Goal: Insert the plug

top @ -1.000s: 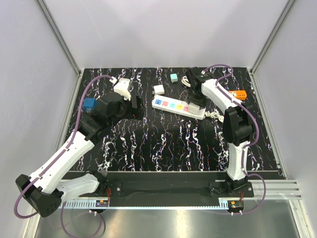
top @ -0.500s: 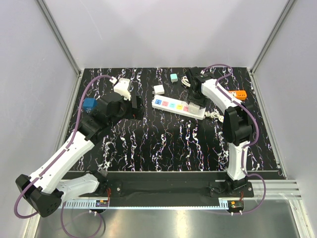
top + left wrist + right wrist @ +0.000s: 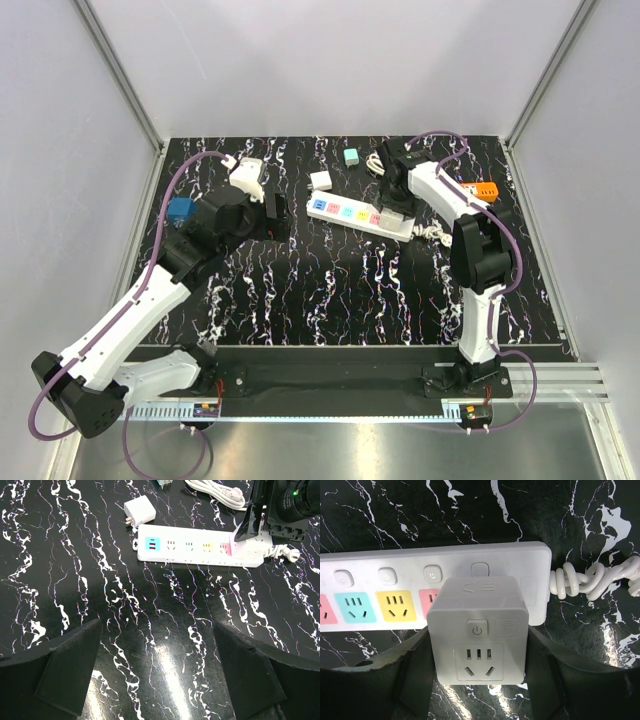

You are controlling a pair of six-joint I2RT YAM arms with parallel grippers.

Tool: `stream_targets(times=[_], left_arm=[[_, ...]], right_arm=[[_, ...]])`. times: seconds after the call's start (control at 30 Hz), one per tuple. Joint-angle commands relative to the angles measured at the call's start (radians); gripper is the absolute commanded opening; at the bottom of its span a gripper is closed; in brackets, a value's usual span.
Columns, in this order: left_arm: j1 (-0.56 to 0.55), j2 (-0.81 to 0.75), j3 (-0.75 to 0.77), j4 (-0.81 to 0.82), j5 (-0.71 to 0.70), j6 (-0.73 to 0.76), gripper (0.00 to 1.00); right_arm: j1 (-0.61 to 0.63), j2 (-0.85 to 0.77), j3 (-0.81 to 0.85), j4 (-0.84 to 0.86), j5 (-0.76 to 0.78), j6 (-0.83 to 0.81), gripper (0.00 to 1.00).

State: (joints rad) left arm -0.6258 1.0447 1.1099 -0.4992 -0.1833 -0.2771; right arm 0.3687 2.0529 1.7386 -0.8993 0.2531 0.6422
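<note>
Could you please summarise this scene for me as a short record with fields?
surface: black marbled table
target: white power strip, coloured sockets
plug: white cube adapter, over the strip's cable end; seating unclear
right gripper: fingers clamped on the cube adapter's sides
left gripper: open, empty, hovering apart from the strip
nearby: white charger beside the strip

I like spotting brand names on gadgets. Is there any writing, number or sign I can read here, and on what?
Words, brands, numbers: none readable.
Power sign, a circle with a stroke: on the button of the white cube adapter gripped by the right hand.
Same sign: on a button of the power strip.
Raised marks on the adapter's top: too faint to read.
</note>
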Motion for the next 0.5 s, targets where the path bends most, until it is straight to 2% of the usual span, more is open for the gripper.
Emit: stream_targets(times=[0.0, 0.47], left_arm=[[-0.002, -0.005, 0.005, 0.050, 0.005, 0.010, 0.99], [-0.002, 0.000, 0.005, 0.051, 0.013, 0.006, 0.99]], right_arm=[[-0.002, -0.016, -0.040, 0.026, -0.035, -0.009, 0.00], [-0.001, 0.033, -0.149, 0.042, 0.005, -0.033, 0.00]])
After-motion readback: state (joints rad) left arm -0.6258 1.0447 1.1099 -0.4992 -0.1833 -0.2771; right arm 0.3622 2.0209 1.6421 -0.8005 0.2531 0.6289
